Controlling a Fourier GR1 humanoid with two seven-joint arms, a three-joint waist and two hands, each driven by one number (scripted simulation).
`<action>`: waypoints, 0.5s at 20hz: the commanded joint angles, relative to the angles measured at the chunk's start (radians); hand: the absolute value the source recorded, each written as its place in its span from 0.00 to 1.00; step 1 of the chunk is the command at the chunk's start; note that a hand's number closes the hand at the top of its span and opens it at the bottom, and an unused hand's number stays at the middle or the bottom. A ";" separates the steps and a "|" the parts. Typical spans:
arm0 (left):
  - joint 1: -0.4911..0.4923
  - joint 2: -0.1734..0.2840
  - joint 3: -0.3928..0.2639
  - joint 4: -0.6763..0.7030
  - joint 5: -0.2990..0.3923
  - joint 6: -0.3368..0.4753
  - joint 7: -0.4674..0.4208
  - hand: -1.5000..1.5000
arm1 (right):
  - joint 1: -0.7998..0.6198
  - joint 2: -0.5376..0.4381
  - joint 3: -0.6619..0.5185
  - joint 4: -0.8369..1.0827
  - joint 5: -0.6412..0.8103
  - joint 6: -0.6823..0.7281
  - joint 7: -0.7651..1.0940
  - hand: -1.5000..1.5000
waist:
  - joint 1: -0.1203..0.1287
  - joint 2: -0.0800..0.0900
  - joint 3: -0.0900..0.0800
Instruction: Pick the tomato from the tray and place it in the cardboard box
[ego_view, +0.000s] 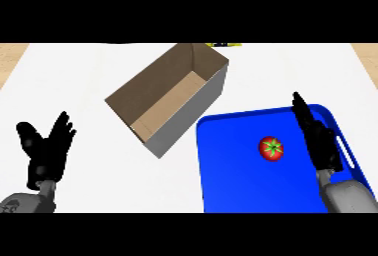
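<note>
- Tomato (272, 148) lay on tray (244, 190), not picked.
- My right hand (316, 137) beside it, fingers straight, holding nothing.
- Left hand (46, 145) spread, resting.
- Box (166, 97) empty.

Tray (236, 190) near edge cut off at bottom; right hand (319, 142) hides pt of its right rim.

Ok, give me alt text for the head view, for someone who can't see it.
A tomato lies on a blue tray, with the right hand open just beside it. An open cardboard box sits left of the tray; the left hand rests open at lower left.
</note>
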 joint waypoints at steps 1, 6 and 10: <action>-0.018 0.027 -0.001 0.026 -0.077 0.008 -0.006 0.50 | 0.060 0.025 -0.041 -0.025 -0.025 0.006 -0.049 0.00 | -0.003 -0.025 -0.008; -0.007 0.235 0.006 0.013 -0.239 0.003 -0.149 0.50 | 0.078 0.109 -0.154 -0.135 -0.154 -0.070 -0.107 0.00 | -0.023 -0.034 -0.006; 0.012 0.212 -0.027 0.009 -0.245 -0.014 -0.150 0.50 | 0.221 -0.099 0.107 -0.011 0.366 -0.200 -0.108 0.00 | -0.009 -0.029 -0.010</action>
